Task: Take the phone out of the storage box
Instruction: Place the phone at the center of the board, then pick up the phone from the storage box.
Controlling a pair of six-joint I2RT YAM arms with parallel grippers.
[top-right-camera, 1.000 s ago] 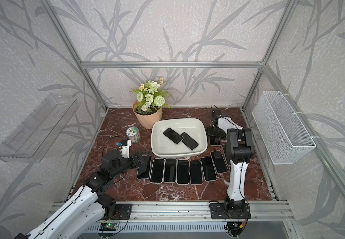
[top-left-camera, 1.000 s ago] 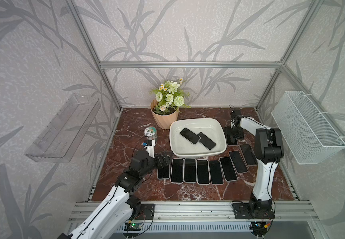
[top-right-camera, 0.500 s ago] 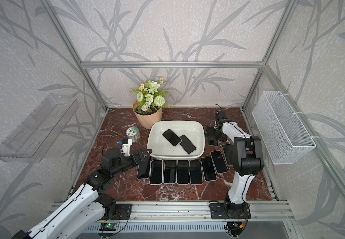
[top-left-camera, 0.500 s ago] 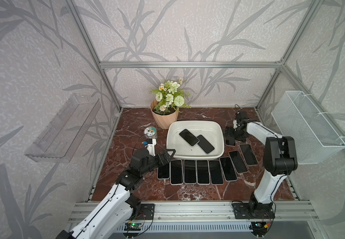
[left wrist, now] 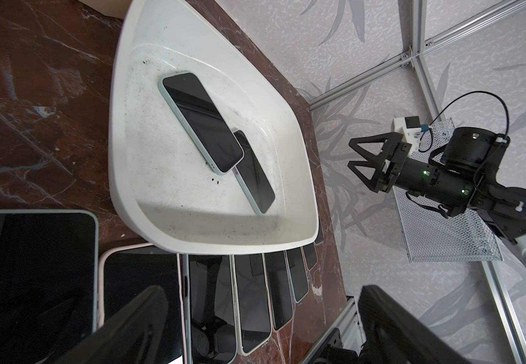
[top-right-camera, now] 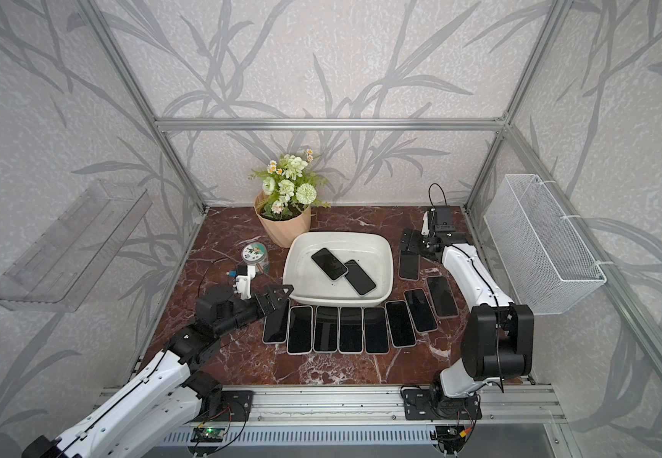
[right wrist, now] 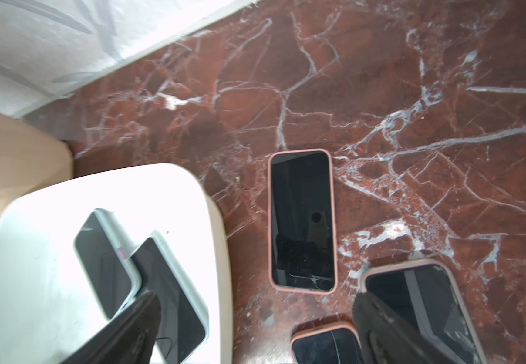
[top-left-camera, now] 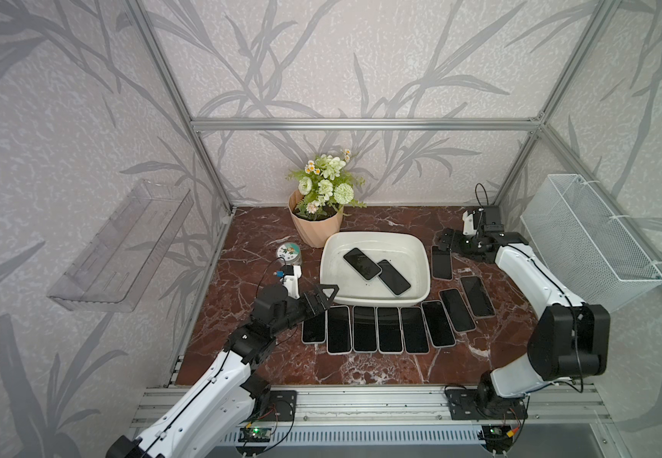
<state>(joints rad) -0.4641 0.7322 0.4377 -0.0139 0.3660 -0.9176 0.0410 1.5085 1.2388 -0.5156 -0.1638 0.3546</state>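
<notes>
- Pulled back since a second ago: right gripper [left wrist: 351, 153], off the lone phone [top-left-camera: 441, 262] beside the storage box [top-left-camera: 373, 235]; spread, empty.
- At the box's near corner: left gripper [top-left-camera: 323, 296], spread, empty.
- Out on table [top-left-camera: 266, 238]: 9 phones [top-left-camera: 364, 329].
- Left inside box: 2 phones [top-left-camera: 362, 263], overlapping, untouched.
- Task unfinished.

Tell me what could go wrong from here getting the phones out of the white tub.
1. The upper phone rests partly on the lower phone in the tub; pulling the lower one first could drag or flip the other.
2. The open left gripper hangs at the tub's near corner, by the row of phones; reaching in could bump either.
</notes>
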